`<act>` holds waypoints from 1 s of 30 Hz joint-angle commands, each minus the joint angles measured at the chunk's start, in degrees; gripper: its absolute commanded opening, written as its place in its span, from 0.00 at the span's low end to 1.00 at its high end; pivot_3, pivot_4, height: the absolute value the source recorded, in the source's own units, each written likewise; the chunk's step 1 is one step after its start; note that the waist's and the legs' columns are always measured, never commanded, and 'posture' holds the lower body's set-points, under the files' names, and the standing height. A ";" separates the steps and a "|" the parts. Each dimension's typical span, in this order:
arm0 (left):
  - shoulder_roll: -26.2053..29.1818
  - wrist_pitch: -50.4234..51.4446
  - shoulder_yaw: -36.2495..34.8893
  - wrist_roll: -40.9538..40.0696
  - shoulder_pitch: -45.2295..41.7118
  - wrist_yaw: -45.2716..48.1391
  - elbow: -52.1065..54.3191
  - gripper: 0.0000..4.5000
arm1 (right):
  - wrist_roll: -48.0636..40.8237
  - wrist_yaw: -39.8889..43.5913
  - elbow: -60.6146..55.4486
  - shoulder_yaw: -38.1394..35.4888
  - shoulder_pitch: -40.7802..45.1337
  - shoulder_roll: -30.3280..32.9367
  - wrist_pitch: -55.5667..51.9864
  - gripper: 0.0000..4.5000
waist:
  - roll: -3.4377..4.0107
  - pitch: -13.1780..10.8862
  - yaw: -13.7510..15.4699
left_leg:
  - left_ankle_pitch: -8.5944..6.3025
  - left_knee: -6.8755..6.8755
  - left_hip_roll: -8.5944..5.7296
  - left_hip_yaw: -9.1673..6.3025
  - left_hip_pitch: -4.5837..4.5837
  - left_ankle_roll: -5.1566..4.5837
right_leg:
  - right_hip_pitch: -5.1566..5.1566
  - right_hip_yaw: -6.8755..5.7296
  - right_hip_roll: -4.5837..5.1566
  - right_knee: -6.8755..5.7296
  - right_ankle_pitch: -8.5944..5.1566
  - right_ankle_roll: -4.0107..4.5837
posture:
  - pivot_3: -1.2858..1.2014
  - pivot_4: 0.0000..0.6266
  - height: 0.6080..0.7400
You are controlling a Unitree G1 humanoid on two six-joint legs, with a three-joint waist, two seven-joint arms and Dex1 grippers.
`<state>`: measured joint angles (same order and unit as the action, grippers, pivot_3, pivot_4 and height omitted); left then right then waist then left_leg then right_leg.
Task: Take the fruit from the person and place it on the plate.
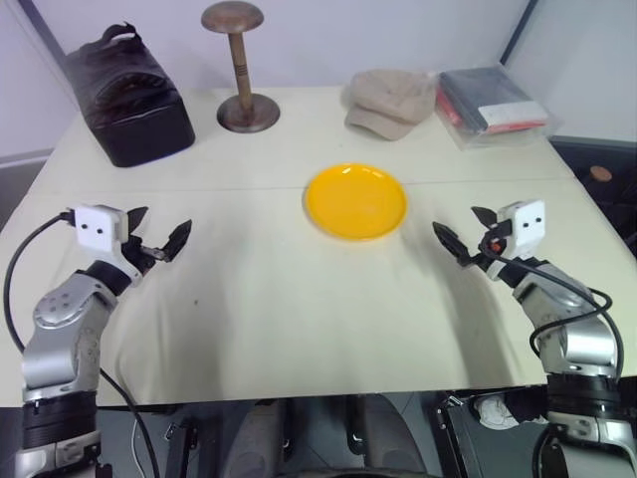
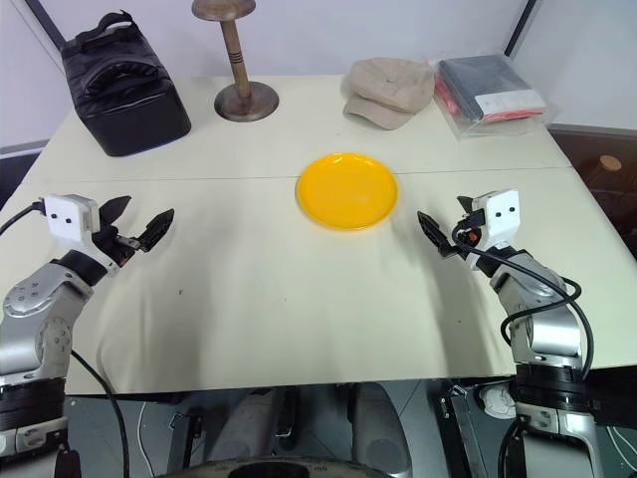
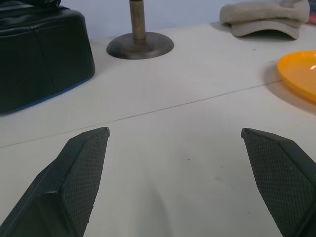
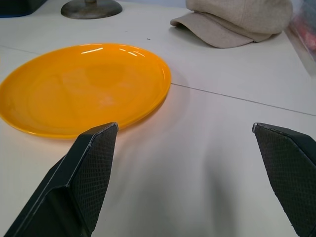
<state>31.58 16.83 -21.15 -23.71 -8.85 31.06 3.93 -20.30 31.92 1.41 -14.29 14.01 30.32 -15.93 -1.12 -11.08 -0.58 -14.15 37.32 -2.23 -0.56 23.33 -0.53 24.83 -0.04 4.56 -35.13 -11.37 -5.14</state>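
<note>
One yellow plate (image 1: 355, 200) lay flat near the middle of the pale desk (image 1: 269, 329), with nothing on it. One black bag (image 1: 127, 95) sat at the far left corner of the desk, one wooden stand (image 1: 239, 70) with a round top and round base stood upright just beside it, one beige cap (image 1: 389, 101) rested further along the far edge, and one clear packet (image 1: 495, 105) holding dark and red items lay at the far right corner. A thin seam ran across the desk beneath the plate.

Two pincers hovered over the near part of the desk, one on each side of the plate and well apart from it. The left pincer (image 1: 157, 237) had its two black fingers spread wide, holding nothing and touching nothing; the bare desk showed between them in the left wrist view. The right pincer (image 1: 466, 235) was likewise spread wide and empty, its fingers pointing toward the plate, whose near rim showed just past one fingertip (image 4: 109, 129) in the right wrist view. Neither pincer touched the plate.
</note>
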 commanded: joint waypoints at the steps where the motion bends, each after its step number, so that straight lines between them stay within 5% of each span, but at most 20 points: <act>1: 0.77 -1.29 -0.55 0.20 -0.67 0.18 0.62 1.00 | -0.07 0.09 -1.01 -0.84 0.21 0.27 1.06 1.00 | 0.00 0.00 0.00 | 0.00 0.00 0.00 0.00 0.00 0.00 | 0.00 0.00 0.00 0.00 0.00 0.00 | 0.52 0.24 1.00; 30: 1.25 -2.03 0.04 0.95 -2.63 1.24 -1.29 1.00 | -0.12 -0.39 -1.59 -1.21 -0.56 0.20 1.16 1.00 | 0.00 0.00 0.00 | 0.00 0.00 0.00 0.00 0.00 0.00 | 0.00 0.00 0.00 0.00 0.01 -0.02 | 0.52 0.24 1.00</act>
<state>32.18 15.95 -21.02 -23.04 -10.71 32.23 2.21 -20.31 31.81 1.41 -14.29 13.48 30.32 -15.93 -1.12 -11.08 -0.58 -14.15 37.32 -2.23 -0.56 23.33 -0.53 24.83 -0.04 4.56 -35.13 -11.33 -5.21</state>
